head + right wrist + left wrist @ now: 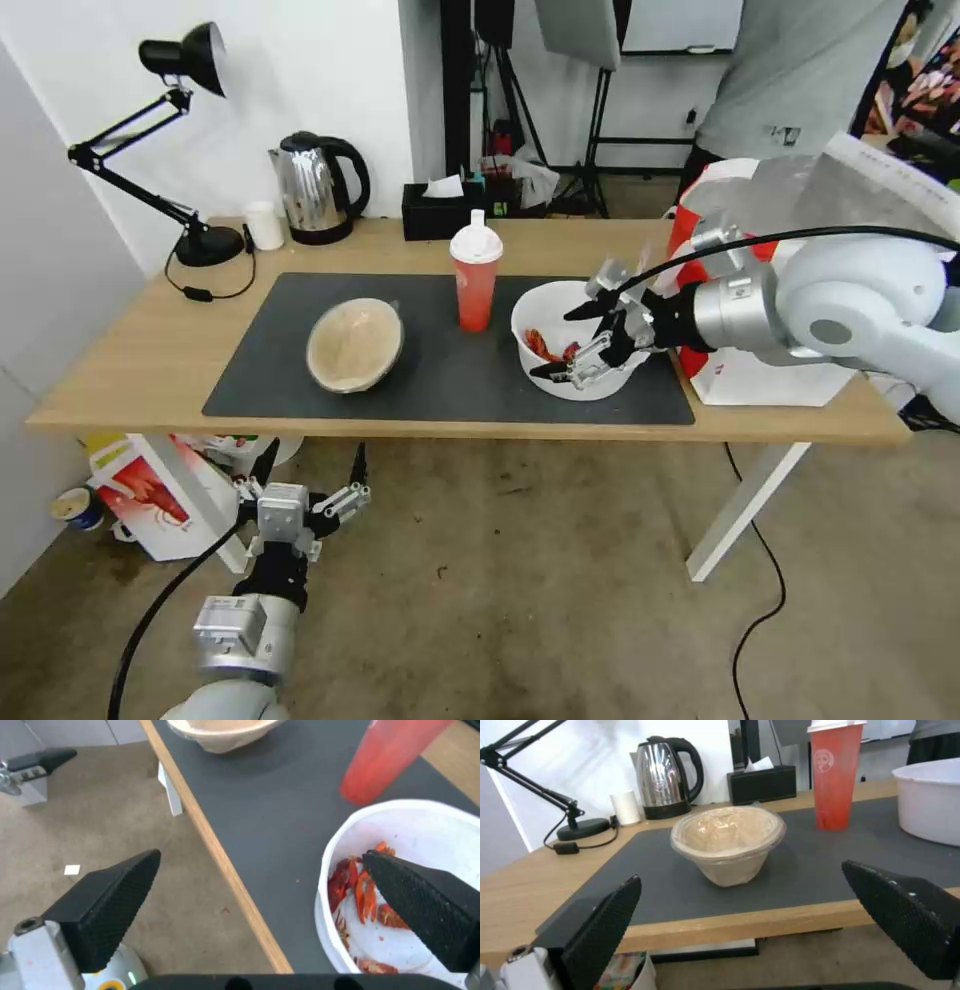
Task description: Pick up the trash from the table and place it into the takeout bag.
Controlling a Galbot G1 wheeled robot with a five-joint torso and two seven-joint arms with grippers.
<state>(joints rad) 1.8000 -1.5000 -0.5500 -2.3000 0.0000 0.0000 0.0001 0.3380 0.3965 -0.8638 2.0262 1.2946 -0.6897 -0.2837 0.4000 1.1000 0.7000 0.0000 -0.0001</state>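
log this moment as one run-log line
right tool open over white bowl rim | left tool open, low before table | bag right

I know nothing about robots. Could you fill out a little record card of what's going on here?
right gripper: open, over the white bowl near its rim
left gripper: open, low in front of the table
white bowl contents: red food scraps
red cup: upright on the mat
tan lidded bowl: on the mat
takeout bag: at the table's right end
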